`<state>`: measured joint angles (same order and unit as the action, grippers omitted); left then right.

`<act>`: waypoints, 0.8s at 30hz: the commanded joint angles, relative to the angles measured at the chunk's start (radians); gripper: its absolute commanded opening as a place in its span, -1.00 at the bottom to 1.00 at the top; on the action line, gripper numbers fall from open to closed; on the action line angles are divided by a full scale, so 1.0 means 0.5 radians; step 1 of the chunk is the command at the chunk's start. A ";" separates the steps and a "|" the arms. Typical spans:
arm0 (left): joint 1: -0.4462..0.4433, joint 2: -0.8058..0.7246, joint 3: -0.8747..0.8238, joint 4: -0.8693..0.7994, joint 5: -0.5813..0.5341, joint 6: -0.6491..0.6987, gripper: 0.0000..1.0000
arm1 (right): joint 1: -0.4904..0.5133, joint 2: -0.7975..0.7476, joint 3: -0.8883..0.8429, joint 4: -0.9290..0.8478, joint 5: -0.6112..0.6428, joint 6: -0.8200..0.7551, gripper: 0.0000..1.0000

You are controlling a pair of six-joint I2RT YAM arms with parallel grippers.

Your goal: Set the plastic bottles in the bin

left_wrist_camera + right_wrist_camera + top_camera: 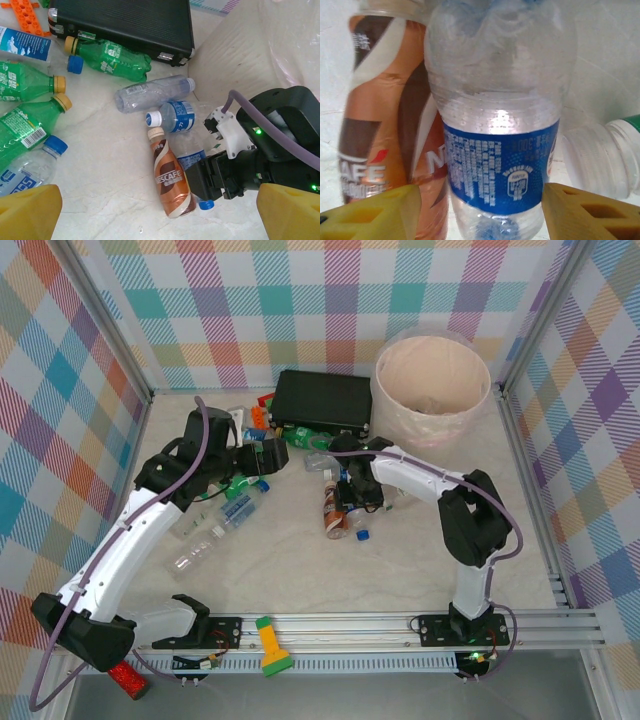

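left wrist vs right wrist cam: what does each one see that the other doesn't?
Left wrist adds: the black case, green bottles near it, the bin at top right, and the right end effector from outside, low over the bottles.
Right wrist adds: a close-up past its own yellow fingers, the blue label's fine print, and a white ribbed object I can't identify.
Shared: the brown Nescafe bottle and the clear blue-label bottle, lying side by side.

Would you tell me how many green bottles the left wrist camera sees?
3 green bottles: one beside the black case, and two at the left edge, upper and lower, both cropped. Others may be hidden.
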<state>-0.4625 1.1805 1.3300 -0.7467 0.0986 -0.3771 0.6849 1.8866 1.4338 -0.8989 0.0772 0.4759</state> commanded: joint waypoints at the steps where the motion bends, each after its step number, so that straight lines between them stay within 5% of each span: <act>1: -0.011 -0.053 -0.018 -0.056 -0.022 0.016 0.99 | -0.002 0.030 -0.017 0.029 -0.026 0.027 0.29; 24: -0.008 -0.060 -0.179 -0.159 0.259 0.030 0.99 | -0.025 0.216 -0.048 0.137 -0.056 0.109 0.37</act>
<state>-0.4625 1.1656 1.2327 -0.8104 0.2047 -0.3698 0.6773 1.9739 1.4170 -0.8429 0.0654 0.5102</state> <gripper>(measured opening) 0.995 0.683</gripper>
